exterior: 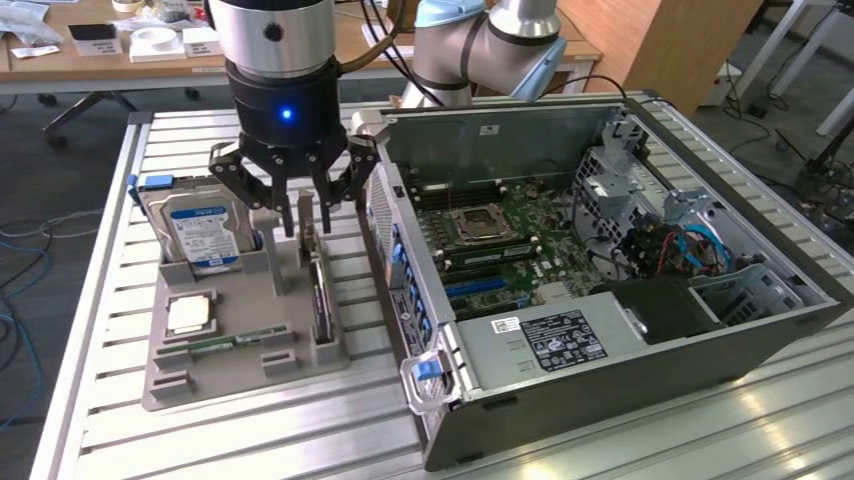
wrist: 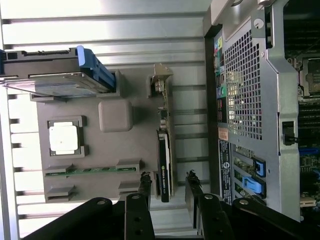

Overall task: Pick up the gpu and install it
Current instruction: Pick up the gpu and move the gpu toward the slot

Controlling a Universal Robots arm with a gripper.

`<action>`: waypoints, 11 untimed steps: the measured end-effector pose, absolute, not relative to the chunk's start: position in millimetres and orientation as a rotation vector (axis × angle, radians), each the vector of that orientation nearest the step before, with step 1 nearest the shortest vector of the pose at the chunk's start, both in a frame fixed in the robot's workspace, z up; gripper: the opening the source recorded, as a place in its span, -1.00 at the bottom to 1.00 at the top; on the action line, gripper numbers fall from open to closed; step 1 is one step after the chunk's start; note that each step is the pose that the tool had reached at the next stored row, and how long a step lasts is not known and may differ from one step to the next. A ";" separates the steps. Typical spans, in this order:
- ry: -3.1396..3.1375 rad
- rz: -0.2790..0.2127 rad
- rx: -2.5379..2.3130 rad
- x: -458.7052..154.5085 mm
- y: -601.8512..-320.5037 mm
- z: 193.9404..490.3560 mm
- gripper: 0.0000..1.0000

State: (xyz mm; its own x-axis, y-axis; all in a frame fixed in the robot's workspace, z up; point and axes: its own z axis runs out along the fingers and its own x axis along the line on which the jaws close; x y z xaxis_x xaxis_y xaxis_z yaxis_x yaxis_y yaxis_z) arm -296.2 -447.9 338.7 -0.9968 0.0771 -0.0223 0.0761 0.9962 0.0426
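- Your gripper [exterior: 291, 205] hangs with its fingers partly open and holds nothing; it is right over the gpu [exterior: 318, 285].
- In the wrist view, the gripper [wrist: 168, 184] has one finger on each side of the gpu [wrist: 164, 155]. Whether either finger touches the card you cannot tell.
- The gpu stands on its long edge in a slot of the grey tray [exterior: 214, 382], along the tray's edge nearest the computer case [exterior: 601, 395].
- The tray lies toward the tabletop [exterior: 267, 440] edge at the exterior view's left, and the open case sits just beside it.
- In the same tray, a hard drive [exterior: 200, 232] stands upright at the far end in the exterior view. A CPU [exterior: 191, 315] lies flat and a RAM stick [exterior: 220, 343] stands on its long edge nearer you.
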 end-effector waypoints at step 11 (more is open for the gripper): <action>3.115 0.065 0.119 -296.2 -447.9 336.9 -0.17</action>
State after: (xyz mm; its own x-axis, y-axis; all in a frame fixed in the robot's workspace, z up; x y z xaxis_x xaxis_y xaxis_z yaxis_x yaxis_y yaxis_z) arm -296.2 -447.9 336.9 -0.9968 0.0770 -0.0222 0.0760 0.9962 0.0424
